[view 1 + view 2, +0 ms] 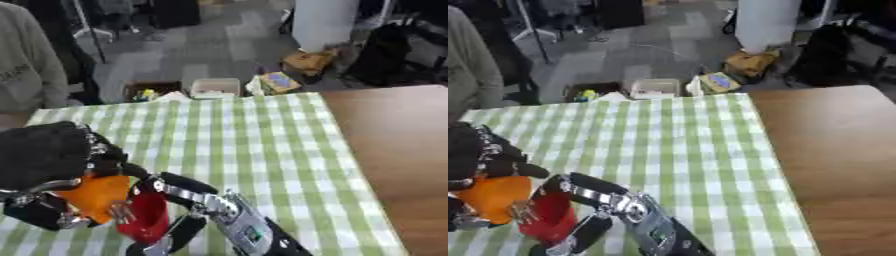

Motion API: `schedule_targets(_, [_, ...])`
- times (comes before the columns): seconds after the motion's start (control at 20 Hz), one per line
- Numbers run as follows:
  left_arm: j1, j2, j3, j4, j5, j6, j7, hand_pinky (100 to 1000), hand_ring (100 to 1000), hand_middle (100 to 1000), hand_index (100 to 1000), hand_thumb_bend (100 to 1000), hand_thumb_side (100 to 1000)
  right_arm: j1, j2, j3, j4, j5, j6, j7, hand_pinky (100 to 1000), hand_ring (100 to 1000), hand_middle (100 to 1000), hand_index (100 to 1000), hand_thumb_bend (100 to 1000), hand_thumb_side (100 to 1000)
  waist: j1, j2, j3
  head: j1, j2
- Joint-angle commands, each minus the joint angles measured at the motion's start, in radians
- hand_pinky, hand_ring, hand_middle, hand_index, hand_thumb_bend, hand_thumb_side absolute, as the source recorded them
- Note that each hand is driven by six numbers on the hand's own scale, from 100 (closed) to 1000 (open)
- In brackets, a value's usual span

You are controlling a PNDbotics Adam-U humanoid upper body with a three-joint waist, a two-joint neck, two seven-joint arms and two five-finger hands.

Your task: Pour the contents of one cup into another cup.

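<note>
The left hand (52,165) is curled round the orange cup (94,196), tipped toward the red cup (144,212) just beside it, which the right hand (188,200) clasps, both low over the checked table (254,145).

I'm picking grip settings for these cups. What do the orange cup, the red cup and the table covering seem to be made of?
Orange cup: probably plastic, its colour flat and even with a dull finish. Red cup: probably plastic too, smooth with a slight sheen. Green checked cloth: looks like woven fabric or oilcloth, lying flat and matte; which one is unclear.
</note>
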Motion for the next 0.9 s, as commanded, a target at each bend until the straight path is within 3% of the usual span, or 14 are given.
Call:
schedule_targets(0.05, [-0.021, 0.015, 0.009, -0.004, -0.024, -0.004, 0.014, 100, 173, 350, 844, 374, 100, -0.018, 0.008, 0.001, -0.03, -0.01, 0.0, 0.002, 332, 217, 285, 675, 100, 100, 0.002, -0.017, 0.001, -0.004, -0.005])
schedule_targets(0.6, [-0.031, 0.011, 0.007, -0.005, -0.065, -0.027, 0.023, 100, 171, 347, 841, 395, 100, -0.016, 0.009, 0.003, -0.035, -0.014, 0.003, 0.002, 326, 224, 285, 674, 100, 100, 0.005, -0.018, 0.0, -0.007, -0.005])
schedule_targets(0.7, [-0.043, 0.01, 0.008, -0.016, -0.074, -0.035, 0.025, 100, 174, 332, 831, 481, 100, -0.015, 0.009, 0.003, -0.034, -0.014, 0.003, 0.002, 324, 225, 285, 674, 100, 100, 0.005, -0.019, 0.0, -0.008, -0.004])
schedule_targets(0.9, [-0.057, 0.016, 0.034, -0.111, -0.136, -0.072, 0.031, 100, 175, 327, 828, 506, 100, -0.013, 0.007, 0.0, -0.034, -0.013, 0.004, 0.001, 322, 226, 285, 674, 100, 100, 0.004, -0.019, 0.004, -0.013, -0.004])
